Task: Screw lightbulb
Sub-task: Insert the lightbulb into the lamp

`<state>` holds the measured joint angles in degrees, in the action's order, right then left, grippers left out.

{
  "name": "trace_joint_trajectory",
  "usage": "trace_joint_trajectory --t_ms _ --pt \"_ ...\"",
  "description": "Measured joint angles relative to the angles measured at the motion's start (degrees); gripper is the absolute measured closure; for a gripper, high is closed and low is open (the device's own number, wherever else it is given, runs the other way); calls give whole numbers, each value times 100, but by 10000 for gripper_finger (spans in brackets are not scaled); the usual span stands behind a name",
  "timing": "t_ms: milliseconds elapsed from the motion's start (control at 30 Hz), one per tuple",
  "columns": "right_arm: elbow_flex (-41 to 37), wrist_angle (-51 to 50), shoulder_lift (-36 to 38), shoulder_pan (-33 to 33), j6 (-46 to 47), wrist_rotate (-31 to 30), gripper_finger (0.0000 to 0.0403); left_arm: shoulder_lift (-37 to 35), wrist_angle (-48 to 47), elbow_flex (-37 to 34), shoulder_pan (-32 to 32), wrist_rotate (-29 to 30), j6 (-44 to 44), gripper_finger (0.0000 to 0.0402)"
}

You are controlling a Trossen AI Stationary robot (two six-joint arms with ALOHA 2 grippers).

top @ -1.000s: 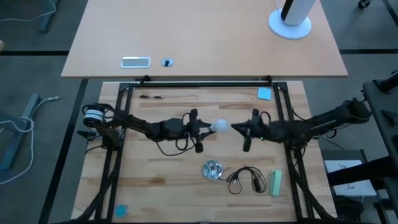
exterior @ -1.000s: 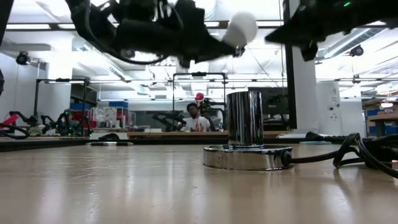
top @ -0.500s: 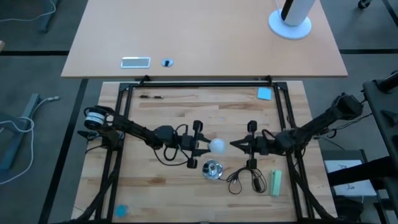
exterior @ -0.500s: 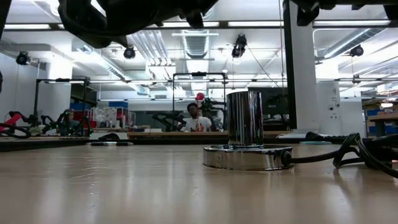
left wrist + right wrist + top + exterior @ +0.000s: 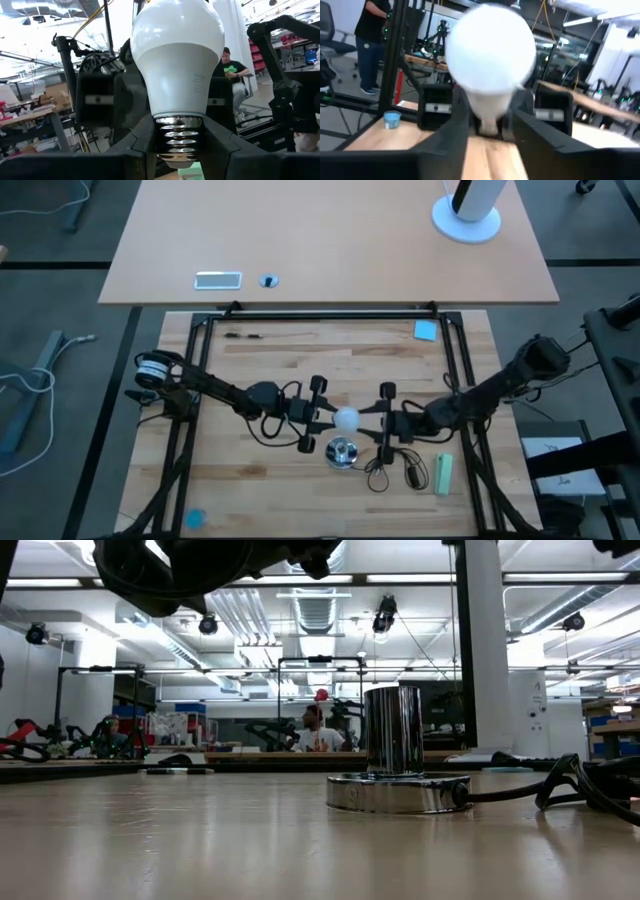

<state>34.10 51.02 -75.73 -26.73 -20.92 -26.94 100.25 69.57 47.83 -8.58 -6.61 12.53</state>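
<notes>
The lightbulb (image 5: 346, 418), white with a silvery screw base, hangs above the table's middle, just beyond the round silver socket (image 5: 342, 452), which stands on its flat foot on the wood (image 5: 398, 780). My left gripper (image 5: 328, 418) is shut on the bulb from its left. My right gripper (image 5: 366, 420) comes level from the right and is open. In the right wrist view its fingers (image 5: 455, 125) stand on either side of the bulb's white body (image 5: 490, 55). The low view shows only dark arm parts at its top edge, not the bulb. My left gripper pinches the bulb's silvery screw base (image 5: 180, 140) between its two fingers (image 5: 142, 145). The fingers come about level from the table's left, and the white dome (image 5: 177, 55) points up. The bulb is lifted clear of table and socket. My right gripper: whether its fingers touch the white body, I cannot tell.
A black cord (image 5: 390, 465) coils from the socket toward the near right, with a pale green block (image 5: 444, 473) beside it. A blue note (image 5: 426, 330) lies at the far right of the wooden table. Metal frame rails (image 5: 455, 370) run along both sides.
My left gripper has carried the bulb toward the table's near edge and tipped it up, out of the low view. My right gripper has followed toward the near edge and leftward to the bulb, rolling as it went. It has opened, and its fingers now flank the bulb.
</notes>
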Motion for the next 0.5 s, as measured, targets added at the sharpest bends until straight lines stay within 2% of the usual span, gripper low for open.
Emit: trace_joint_trajectory --t_ms 133,267,400,500 --pt "234 -17 -183 -16 -392 3 185 0 -8 0 0 3 -3 306" --pt "444 -19 -362 -12 -654 -11 145 0 -58 0 0 5 3 306" --pt "698 -24 -549 4 -892 -66 131 -2 -124 4 -5 85 28 306" --pt "797 -26 -603 10 -895 -68 138 -2 -199 4 -14 95 29 306"
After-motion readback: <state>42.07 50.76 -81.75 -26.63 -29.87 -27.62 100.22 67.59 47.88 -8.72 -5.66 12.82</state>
